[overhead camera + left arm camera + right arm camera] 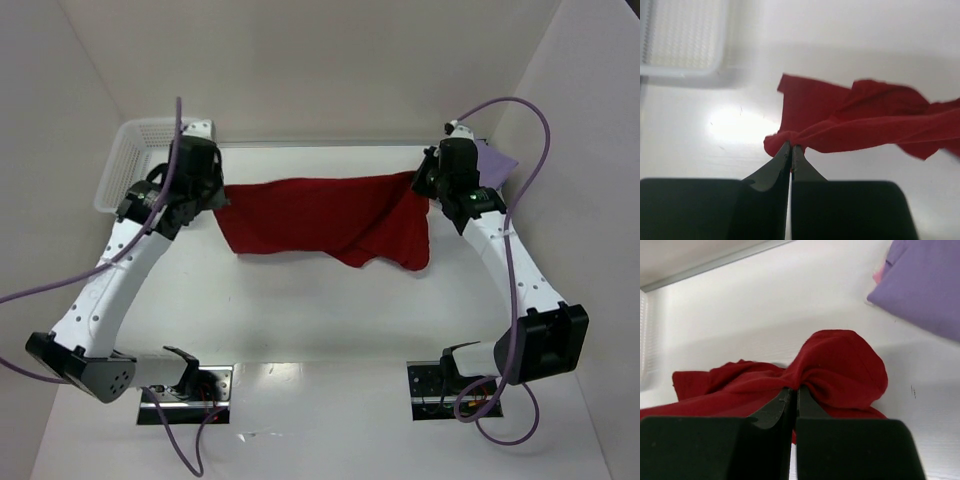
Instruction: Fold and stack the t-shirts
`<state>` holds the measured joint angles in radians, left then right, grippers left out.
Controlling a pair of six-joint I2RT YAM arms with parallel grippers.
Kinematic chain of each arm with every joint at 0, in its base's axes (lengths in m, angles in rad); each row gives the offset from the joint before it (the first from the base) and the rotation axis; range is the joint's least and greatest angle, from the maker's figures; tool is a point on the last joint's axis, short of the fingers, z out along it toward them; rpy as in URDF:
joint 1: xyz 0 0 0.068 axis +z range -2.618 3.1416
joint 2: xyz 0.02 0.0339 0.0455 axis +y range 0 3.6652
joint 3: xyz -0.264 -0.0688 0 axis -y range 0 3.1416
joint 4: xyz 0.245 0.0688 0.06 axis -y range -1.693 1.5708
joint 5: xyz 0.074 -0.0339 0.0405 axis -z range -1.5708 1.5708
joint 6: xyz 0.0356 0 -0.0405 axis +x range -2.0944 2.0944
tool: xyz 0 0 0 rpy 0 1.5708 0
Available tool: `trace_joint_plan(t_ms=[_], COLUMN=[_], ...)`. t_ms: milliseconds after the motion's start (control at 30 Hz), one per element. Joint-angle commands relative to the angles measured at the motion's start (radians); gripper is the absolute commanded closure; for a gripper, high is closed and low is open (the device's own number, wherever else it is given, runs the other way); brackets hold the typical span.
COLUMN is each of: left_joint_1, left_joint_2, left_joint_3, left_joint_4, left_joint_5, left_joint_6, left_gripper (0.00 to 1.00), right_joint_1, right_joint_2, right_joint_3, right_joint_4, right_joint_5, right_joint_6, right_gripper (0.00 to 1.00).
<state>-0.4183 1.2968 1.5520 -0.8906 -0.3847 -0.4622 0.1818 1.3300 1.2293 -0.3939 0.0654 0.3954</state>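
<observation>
A dark red t-shirt [325, 217] hangs stretched between my two grippers above the white table, its lower right part sagging. My left gripper [212, 192] is shut on its left end; the left wrist view shows the jaws pinching a bunched corner [782, 140]. My right gripper [428, 185] is shut on its right end; the right wrist view shows the cloth [840, 370] gathered at the closed jaws. A folded lavender t-shirt [497, 160] lies at the back right, also in the right wrist view [925, 285], with a pink edge [880, 272] under it.
A white mesh basket [135, 160] stands at the back left, behind the left gripper, and shows in the left wrist view [682, 37]. White walls close in the table at back and sides. Purple cables loop off both arms.
</observation>
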Motion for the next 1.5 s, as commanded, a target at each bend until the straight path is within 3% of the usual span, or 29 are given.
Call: trace_joint_plan(t_ms=[0,233,433,633,833,1033,1200,1467], left_joint_1=[0.056,0.067,0.067,0.067,0.067,0.067,0.067,0.076], left_joint_2=[0.022,0.085,0.096,0.055,0.018,0.050,0.061,0.145], left_joint_3=[0.160,0.396,0.615,0.743,0.761,0.533,0.173,-0.027], left_joint_4=[0.062,0.107,0.027,-0.106,-0.097,-0.030,0.019,0.081], left_joint_5=[-0.062,-0.039,0.001,0.060,0.024,0.035,0.061,0.018], left_joint_6=[0.105,0.198,0.198,0.177,0.181,0.162,0.105,0.082], left_gripper=[1.00,1.00,1.00,1.00,1.00,1.00,1.00,1.00], right_joint_1=[-0.007,-0.007,-0.007,-0.007,-0.007,-0.007,-0.007,0.169], right_joint_2=[0.000,0.011,-0.038,-0.112,-0.135,-0.111,-0.120,-0.170], right_joint_3=[0.114,0.349,0.564,0.615,0.572,0.507,0.259,-0.079], right_joint_4=[0.000,-0.037,-0.082,-0.111,-0.111,-0.114,-0.034,0.121], right_joint_5=[0.019,0.019,-0.032,-0.076,-0.076,-0.076,-0.208,-0.280], right_joint_6=[-0.006,-0.026,-0.035,-0.044,-0.035,-0.035,0.038,0.212], right_gripper=[1.00,1.00,1.00,1.00,1.00,1.00,1.00,1.00])
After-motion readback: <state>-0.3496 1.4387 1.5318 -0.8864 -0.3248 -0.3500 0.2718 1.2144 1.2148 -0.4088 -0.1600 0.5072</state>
